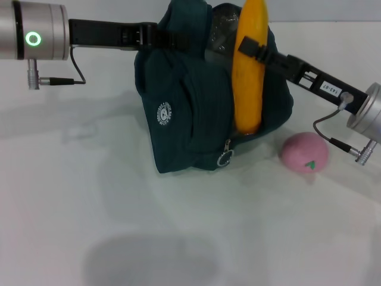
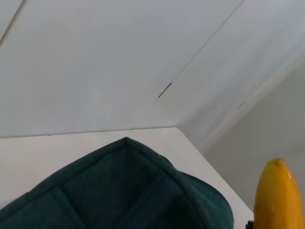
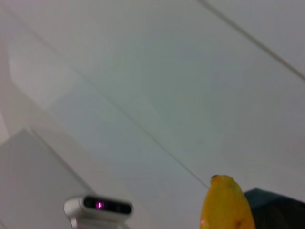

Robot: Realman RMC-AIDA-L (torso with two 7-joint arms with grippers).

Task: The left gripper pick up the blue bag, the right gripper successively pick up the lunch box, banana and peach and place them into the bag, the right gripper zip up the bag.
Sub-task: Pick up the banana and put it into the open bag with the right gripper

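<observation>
The left gripper (image 1: 169,39) reaches in from the left and holds the bag (image 1: 178,113) by its top edge, jaws clamped on the fabric. That looks like the point of the grip: the bag is propped up on the desk (image 1: 178,238) with its mouth kept open toward the right arm.

And here's the right gripper (image 1: 249,47), jaws pinched on the banana (image 1: 250,71) just above its middle. The banana hangs nearly upright, lower end already inside the opening, upper end poking out above the rim. Held vertical like that, it should slide straight down the gap rather than catch on the zip edge, I'd say.

Inside the bag, behind the banana, there's something clear and glossy (image 1: 221,33), most likely the lunch box, though it is too hidden to be sure.

The peach (image 1: 305,152) sits on the desk just to the right of the bag, apart from it, untouched. The zip pull (image 1: 225,158) dangles at the front lower corner, so the bag is wide open.

The left wrist view shows the bag's dark top (image 2: 119,191) with the banana tip (image 2: 279,195) beside it. The right wrist view catches the banana's upper end (image 3: 226,205) and a dark corner of the bag.

By my reckoning, banana going in, peach and zip to come.
</observation>
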